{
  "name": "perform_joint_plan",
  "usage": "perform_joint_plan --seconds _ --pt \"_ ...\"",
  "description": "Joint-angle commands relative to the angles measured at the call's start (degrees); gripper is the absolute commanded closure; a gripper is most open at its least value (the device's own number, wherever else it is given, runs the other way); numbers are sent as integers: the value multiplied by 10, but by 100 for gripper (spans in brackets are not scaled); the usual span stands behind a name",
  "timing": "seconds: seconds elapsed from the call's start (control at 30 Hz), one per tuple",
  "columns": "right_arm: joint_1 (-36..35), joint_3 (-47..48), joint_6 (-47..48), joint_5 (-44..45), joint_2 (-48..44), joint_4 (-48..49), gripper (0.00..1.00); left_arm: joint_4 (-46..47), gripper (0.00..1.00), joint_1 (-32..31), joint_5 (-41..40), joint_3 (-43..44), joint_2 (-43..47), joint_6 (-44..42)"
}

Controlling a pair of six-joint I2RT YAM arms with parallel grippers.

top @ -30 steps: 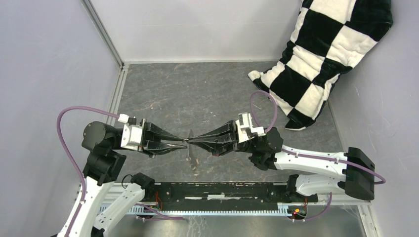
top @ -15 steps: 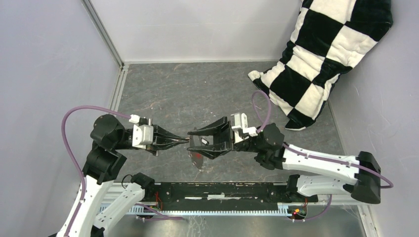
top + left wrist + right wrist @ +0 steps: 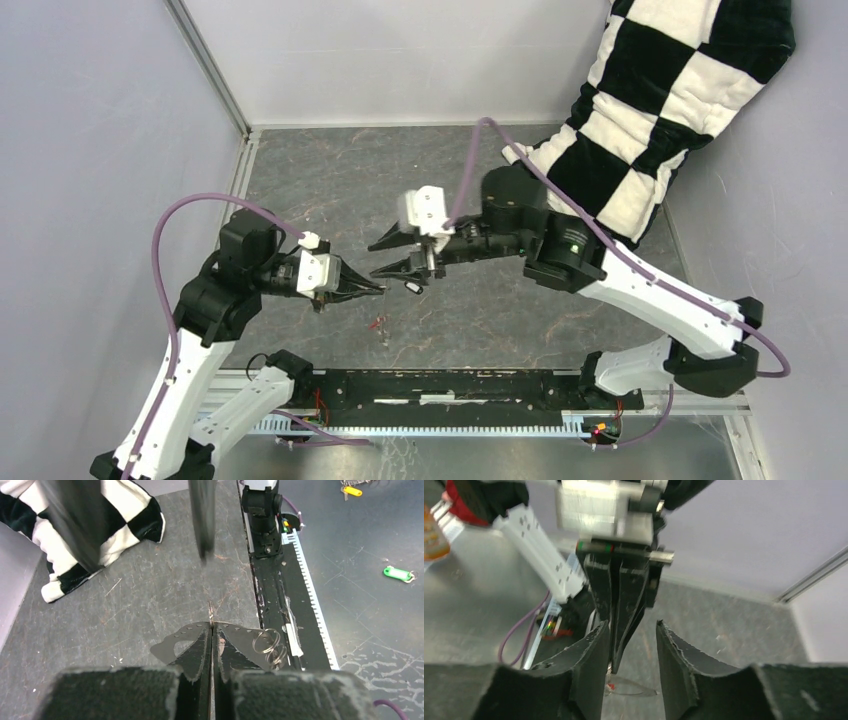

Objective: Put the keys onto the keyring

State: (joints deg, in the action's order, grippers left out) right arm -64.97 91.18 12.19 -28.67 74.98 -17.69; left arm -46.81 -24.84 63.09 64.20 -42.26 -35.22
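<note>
Since a second ago the right gripper point(image 3: 371, 260) has let go and swung aside, its jaws now apart and empty. The left gripper point(image 3: 378, 290) has its jaws pinched shut on the one keyring point(image 3: 211, 614), seen edge-on. Two keys show: the red key point(image 3: 378, 323) below the left tips, the black key point(image 3: 412, 288) just beside them.

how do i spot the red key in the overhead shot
Start at the grey tabletop between the two arms in the top view. Just below the shut left end effector in that picture is a tiny red key. Its only small neighbour, the black key with a pale spot, is nearer the open right end effector.
</note>
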Motion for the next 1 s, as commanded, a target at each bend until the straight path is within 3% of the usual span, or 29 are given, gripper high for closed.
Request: perform_joint_plan --seconds 0.0,0.27,0.77,0.97 --pt "2 50 35 -28 43 -159 59 -63 98 0 -1 40 -18 -86" --pt "1 64 36 -21 57 -185 69 -70 98 1 -14 36 -17 -98" --pt "0 72 26 -24 82 -207 63 -70 98 1 -18 33 -18 -108" --pt "-1 70 23 -20 85 -191 78 -69 98 0 -19 35 -18 -107"
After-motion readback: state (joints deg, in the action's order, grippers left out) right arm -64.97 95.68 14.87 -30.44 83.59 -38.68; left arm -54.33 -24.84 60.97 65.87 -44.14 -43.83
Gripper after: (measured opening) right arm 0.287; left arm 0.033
